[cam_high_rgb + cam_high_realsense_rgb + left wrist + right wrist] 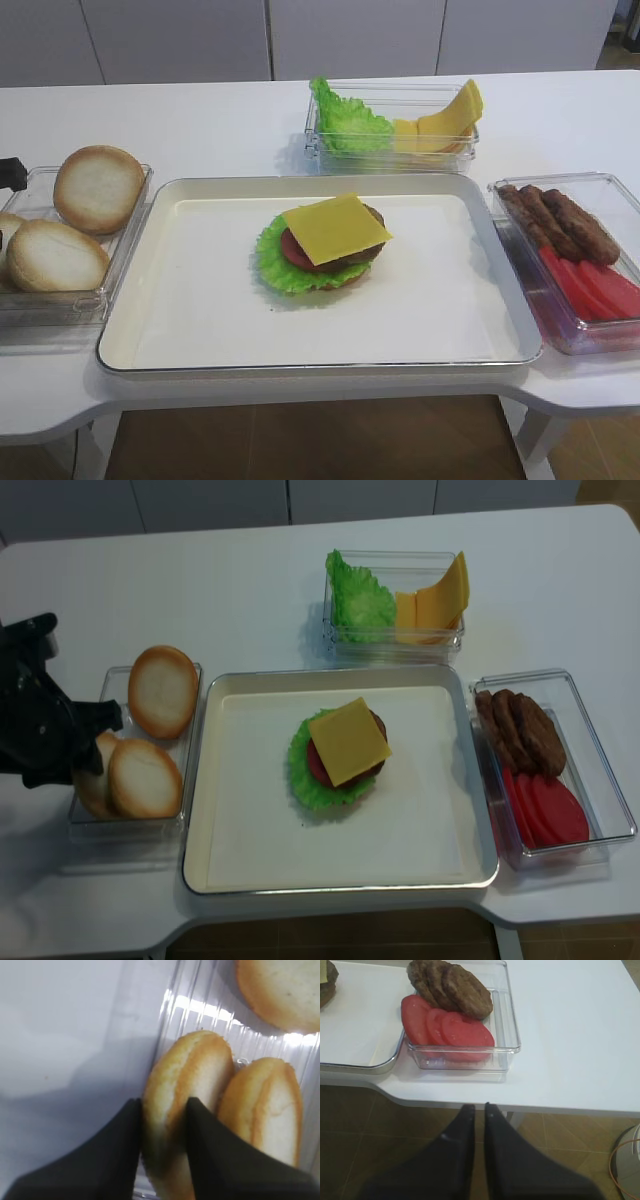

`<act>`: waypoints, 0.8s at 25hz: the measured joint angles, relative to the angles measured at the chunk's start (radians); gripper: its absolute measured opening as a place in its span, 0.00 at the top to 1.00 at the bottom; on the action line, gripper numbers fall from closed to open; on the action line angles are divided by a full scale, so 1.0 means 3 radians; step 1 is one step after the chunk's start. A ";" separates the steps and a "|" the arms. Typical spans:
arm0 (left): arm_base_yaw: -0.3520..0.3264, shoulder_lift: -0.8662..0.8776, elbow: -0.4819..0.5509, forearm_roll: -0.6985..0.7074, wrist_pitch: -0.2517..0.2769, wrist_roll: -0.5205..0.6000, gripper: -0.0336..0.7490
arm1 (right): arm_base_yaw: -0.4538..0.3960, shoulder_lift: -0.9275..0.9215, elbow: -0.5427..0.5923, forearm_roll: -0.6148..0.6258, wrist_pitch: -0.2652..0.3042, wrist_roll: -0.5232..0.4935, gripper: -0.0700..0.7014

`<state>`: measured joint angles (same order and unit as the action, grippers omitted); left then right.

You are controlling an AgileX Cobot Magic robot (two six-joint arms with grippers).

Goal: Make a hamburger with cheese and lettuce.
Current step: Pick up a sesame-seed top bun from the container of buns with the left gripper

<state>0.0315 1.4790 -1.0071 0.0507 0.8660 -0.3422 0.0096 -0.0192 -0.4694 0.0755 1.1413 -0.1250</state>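
Exterior high view shows the hamburger half-built at the middle of a white tray, which sits toward the front edge of the white worktop. Its top layer is the cheese, a flat yellow square lying tilted over a brown patty and red tomato, with the lettuce spreading out frilly beneath them. No writing or label can be read anywhere.

Beyond the tray, toward the back edge, a clear bin holds a bunched green leaf on its left and curved yellow slices on its right. Near the right edge another clear container holds brown patties at the far end and tomato slices at the near end. Near the left edge a third clear box holds pale bun halves.

The left gripper is in that box, its dark fingers clamped on either side of one bun half standing on edge. The right gripper hangs off the front edge of the worktop, below the tomato container, its jaws nearly together and holding nothing.
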 joint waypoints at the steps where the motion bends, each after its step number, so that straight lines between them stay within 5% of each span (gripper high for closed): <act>1: 0.0000 0.0000 0.0000 0.0007 0.0000 0.0000 0.69 | 0.0000 0.0000 0.0000 0.0000 0.0000 0.0000 0.83; 20: 0.0000 -0.0043 0.0000 0.0012 0.0000 0.0000 0.72 | 0.0000 0.0000 0.0000 0.0000 0.0000 0.0000 0.87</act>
<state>0.0315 1.4661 -1.0071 0.0543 0.8660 -0.3422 0.0096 -0.0192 -0.4694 0.0755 1.1413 -0.1250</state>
